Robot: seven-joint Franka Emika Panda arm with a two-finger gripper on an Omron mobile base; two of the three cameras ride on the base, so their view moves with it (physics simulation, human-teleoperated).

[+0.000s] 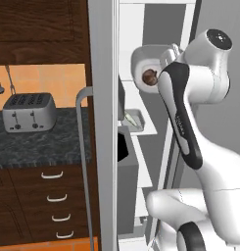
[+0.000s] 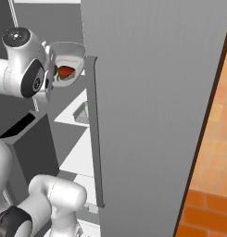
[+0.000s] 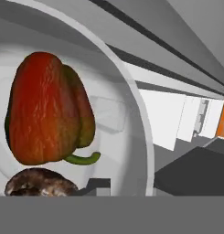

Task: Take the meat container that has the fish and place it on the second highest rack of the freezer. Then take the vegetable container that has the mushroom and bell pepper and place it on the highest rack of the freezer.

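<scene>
1. Where the dark speckled counter (image 1: pixel 48 142) runs along the left of the left base view, a silver toaster (image 1: pixel 29 112) is seen standing on it, below an orange tiled wall and above dark wood drawers (image 1: pixel 55 206) with white handles.
2. Further right, the freezer (image 1: pixel 104 122) is seen open, its long bar handle (image 1: pixel 82 162) upright.
3. The vegetable container (image 1: pixel 148 66) is seen tilted at the highest rack, with the mushroom (image 1: pixel 150 76) and bell pepper (image 3: pixel 47 114) inside.
4. The meat container (image 1: pixel 133 119) with the fish (image 1: pixel 125 117) is set on the rack below.
5. The gripper (image 3: pixel 97 185) is seen at the vegetable container's rim, pinching it.
</scene>
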